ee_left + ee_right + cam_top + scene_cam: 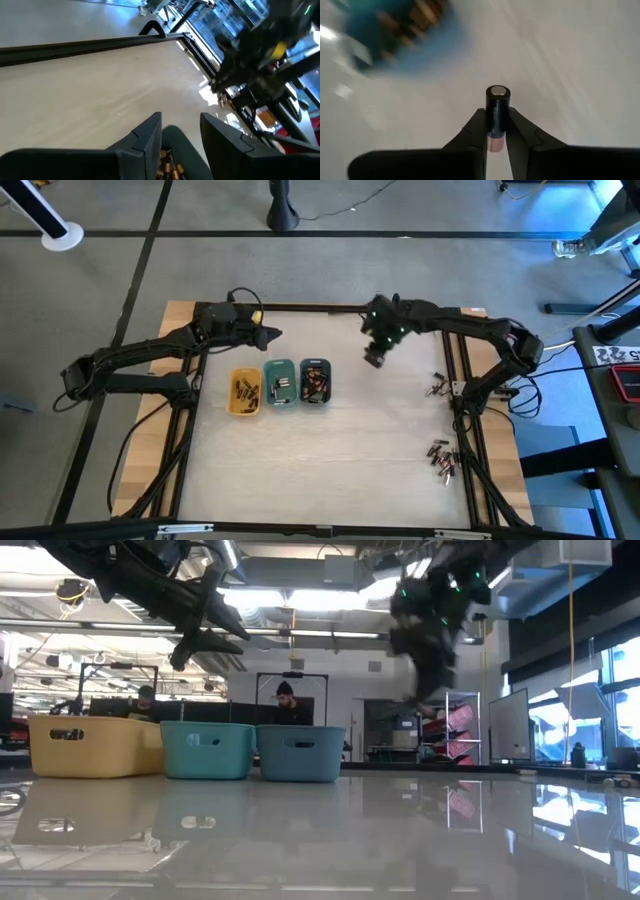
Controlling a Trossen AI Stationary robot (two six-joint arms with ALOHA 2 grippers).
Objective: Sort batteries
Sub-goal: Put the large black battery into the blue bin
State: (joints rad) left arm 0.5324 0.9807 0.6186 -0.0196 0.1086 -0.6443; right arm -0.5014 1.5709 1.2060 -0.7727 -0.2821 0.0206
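The right gripper (497, 131) hung above the pale wooden desk (330, 460) towards its far edge, pinched shut on a small dark copper-ended cylindrical battery (497, 112); the left gripper (181, 131) stood half-open, empty.

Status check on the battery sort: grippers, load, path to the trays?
Right gripper shut on a battery, airborne right of the blue tray. Left gripper open, empty, above the trays. Nothing in the way.
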